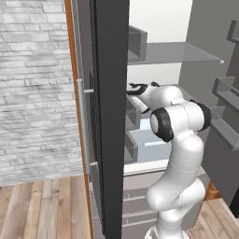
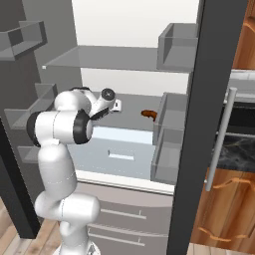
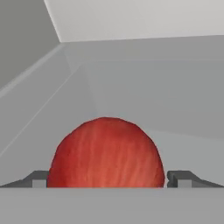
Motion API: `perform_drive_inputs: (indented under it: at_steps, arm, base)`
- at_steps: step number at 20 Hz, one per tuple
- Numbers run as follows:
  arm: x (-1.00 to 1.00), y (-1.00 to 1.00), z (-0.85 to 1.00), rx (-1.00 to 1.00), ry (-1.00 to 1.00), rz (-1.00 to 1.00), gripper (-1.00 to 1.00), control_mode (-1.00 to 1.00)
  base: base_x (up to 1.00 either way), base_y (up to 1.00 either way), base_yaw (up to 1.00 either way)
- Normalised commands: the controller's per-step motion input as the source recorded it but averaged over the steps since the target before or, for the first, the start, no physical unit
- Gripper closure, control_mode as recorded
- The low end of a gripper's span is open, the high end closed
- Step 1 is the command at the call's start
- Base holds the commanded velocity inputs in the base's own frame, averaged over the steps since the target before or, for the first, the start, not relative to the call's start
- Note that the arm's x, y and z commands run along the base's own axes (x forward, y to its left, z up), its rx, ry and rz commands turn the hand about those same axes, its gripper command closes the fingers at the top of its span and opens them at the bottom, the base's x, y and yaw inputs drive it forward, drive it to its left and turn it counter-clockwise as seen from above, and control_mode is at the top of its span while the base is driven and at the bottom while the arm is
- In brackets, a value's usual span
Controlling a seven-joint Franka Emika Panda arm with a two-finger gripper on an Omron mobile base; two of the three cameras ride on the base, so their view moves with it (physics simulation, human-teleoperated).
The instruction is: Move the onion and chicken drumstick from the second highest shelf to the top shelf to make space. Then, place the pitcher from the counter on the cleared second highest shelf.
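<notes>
The onion (image 3: 107,148) is a glossy red ball that looms close in the hand view, resting on the grey second highest shelf (image 2: 133,106). My gripper (image 3: 109,179) is open, with one dark fingertip (image 3: 40,178) on each side of the onion. From the right base view my gripper (image 2: 117,105) reaches deep over that shelf and hides the onion. The reddish-brown chicken drumstick (image 2: 148,114) lies on the same shelf, to the right of my hand. The translucent top shelf (image 2: 109,59) spans above. The black marble counter (image 2: 235,149) shows at the far right. The pitcher is out of view.
The open fridge door's dark edge (image 1: 112,116) stands close on the arm's left. Grey door bins (image 2: 167,139) line the right side of the fridge opening. A pale drawer (image 2: 119,154) sits below the shelf. A brick wall (image 1: 32,93) is further left.
</notes>
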Motion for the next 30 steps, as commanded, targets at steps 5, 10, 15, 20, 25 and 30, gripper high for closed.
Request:
perform_drive_inputs:
  at_steps: [5,10,15,20,25,30]
  arm:
    - [0.36,0.06,-0.16,0.0,0.0,0.0,-1.0,-1.0]
    - [0.23,0.11,-0.29,0.0,0.01,0.0,1.0,-1.0]
    - [0.0,0.13,-0.53,-0.01,0.06,0.0,1.0,-1.0]
    - [0.0,0.09,-0.32,-0.01,0.04,0.0,1.0,-1.0]
    - [-0.15,0.0,-0.13,0.0,0.0,0.0,1.0,-1.0]
    - [-0.85,0.0,-0.38,0.0,-0.06,0.0,1.0,-1.0]
  base:
    - [0.0,0.0,0.0]
    - [0.0,0.0,0.0]
    - [0.0,0.0,0.0]
    - [0.0,0.0,0.0]
    - [0.0,0.0,0.0]
    - [0.0,0.0,0.0]
